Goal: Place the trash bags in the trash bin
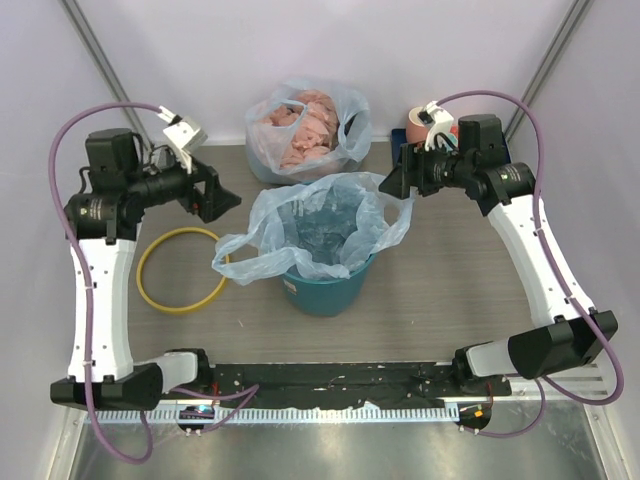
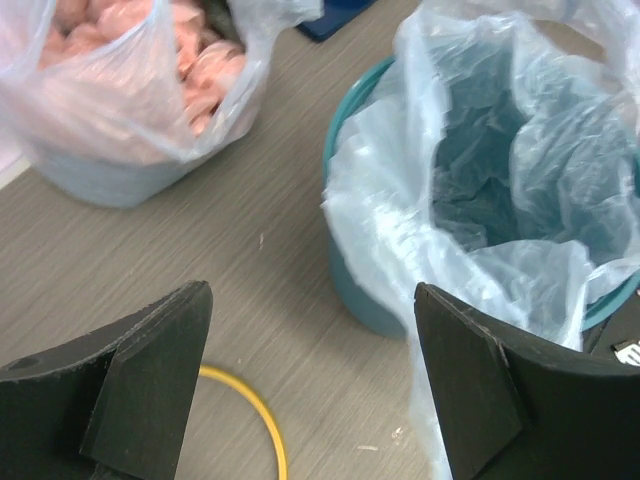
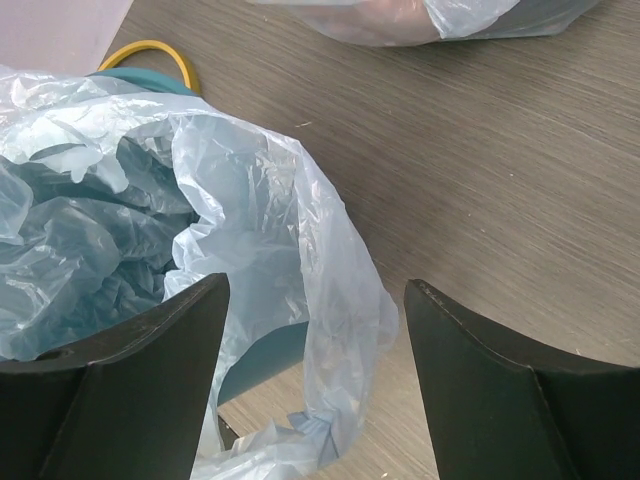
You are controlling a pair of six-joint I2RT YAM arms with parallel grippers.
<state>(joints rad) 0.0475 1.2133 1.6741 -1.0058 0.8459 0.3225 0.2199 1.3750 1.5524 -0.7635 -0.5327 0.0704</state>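
Bin [image 1: 326,288] stands at the middle of the desk [image 1: 460,290], upright, its teal wall showing on the near side. Bag [image 1: 318,222], thin light-blue film, sits inside the bin with its mouth open upward. Its edges spill over the rim all round, and a loose flap hangs out on the side toward the left edge of the desk. The film is crumpled down into the bin's interior. Left end effector [image 1: 218,192] is held above the desk between the bin and the left edge, jaws apart, nothing between them. In the left wrist view one finger [image 2: 470,380] lies close to the bag's overhanging film; contact cannot be determined. Right end effector [image 1: 394,182] is at the bag's rim on the far right side of the bin, jaws apart and gripping nothing. In the right wrist view the draped film shows in the gap between the fingers, at a lower level; contact cannot be determined. Yellow ring [image 1: 180,270] lies flat on the desk beside the bin, toward the left edge, apart from the bin. Clear bag [image 1: 305,125] holding pink lumps stands at the far edge, behind the bin. Pink mug [image 1: 414,124] stands at the far edge toward the right corner, partly hidden by the right arm.
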